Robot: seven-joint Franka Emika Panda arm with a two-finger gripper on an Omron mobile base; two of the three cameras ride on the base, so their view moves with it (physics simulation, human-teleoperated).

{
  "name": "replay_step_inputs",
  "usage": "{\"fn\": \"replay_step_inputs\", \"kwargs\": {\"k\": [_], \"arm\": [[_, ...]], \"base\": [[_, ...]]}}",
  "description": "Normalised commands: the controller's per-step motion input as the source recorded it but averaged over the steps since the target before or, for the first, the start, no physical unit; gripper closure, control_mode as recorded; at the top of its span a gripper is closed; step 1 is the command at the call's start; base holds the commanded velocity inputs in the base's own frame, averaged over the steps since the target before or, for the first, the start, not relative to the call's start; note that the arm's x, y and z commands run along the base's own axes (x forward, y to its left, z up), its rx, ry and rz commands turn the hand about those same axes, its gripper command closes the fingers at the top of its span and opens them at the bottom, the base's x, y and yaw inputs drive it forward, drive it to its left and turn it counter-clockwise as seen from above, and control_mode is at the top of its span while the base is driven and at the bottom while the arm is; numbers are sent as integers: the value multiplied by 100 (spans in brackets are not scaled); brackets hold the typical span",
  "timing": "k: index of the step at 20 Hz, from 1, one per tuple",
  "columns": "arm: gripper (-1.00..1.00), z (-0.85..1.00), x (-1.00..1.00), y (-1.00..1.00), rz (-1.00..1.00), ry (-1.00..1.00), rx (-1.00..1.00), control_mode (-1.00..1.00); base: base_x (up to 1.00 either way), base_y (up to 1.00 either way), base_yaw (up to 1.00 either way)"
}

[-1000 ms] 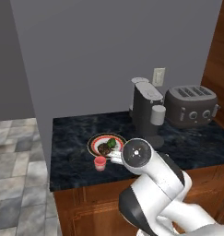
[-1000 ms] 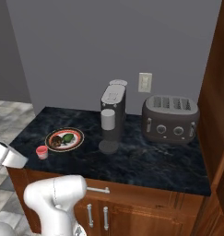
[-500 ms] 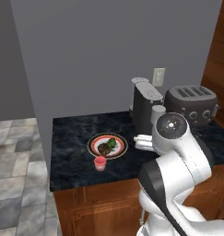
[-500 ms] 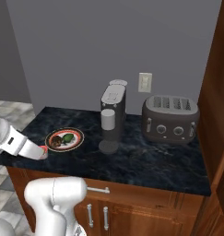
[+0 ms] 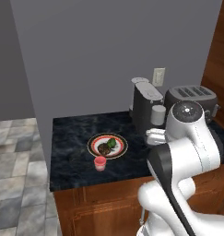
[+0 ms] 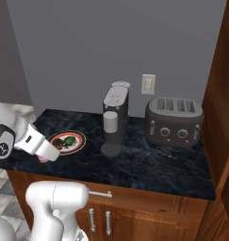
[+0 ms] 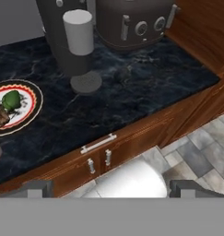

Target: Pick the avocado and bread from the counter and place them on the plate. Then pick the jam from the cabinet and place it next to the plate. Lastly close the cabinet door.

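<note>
Bench: black marble-look slab with faint pale veins (image 5: 76,133), topping brown wooden base cabinets with small metal bar handles (image 7: 98,144).
Plate: round white plate with a red-orange and black rim ring (image 5: 107,145), lying flat on the bench toward its left part, well apart from the appliances.
Avocado: small dark-green roundish lump (image 7: 10,100) sitting on the plate (in the left base view it shows on the plate's right half).
Bread: dark brown flat piece (image 5: 103,149) on the plate, just beside the avocado.
Jam: small pink-red jar (image 5: 100,163) standing upright on the bench just beside the plate's near rim, apart from the bench edge.
Coffee machine: tall dark grey machine with a pale grey cylinder at its front (image 6: 114,117), upright near the back wall, between the plate and the toaster.
Toaster: dark grey four-slot toaster with round knobs (image 6: 174,122), right of the coffee machine, near the reddish-brown wooden cabinet side (image 6: 219,94).
Wall: plain grey, with a pale outlet plate (image 6: 147,84) above the bench.
Claw: its two dark tips (image 7: 111,188) stand at the far bottom corners of the hand view, spread wide with nothing between them, held in front of the bench over the base cabinet doors and grey floor tiles (image 7: 201,152).
</note>
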Motion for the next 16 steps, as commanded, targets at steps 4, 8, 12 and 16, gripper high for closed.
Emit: {"fn": "replay_step_inputs", "kwargs": {"k": [4, 8, 12, 16], "arm": [[-100, -29, 0, -1, 0, -3, 0, -100], [-100, -12, 1, 0, 0, 0, 0, -100], [-100, -10, 1, 0, 0, 0, 0, -100], [-100, -12, 0, 0, 0, 0, -1, -100]], "base": [[0, 0, 0], [0, 0, 0], [0, 0, 0], [0, 0, 0]]}}
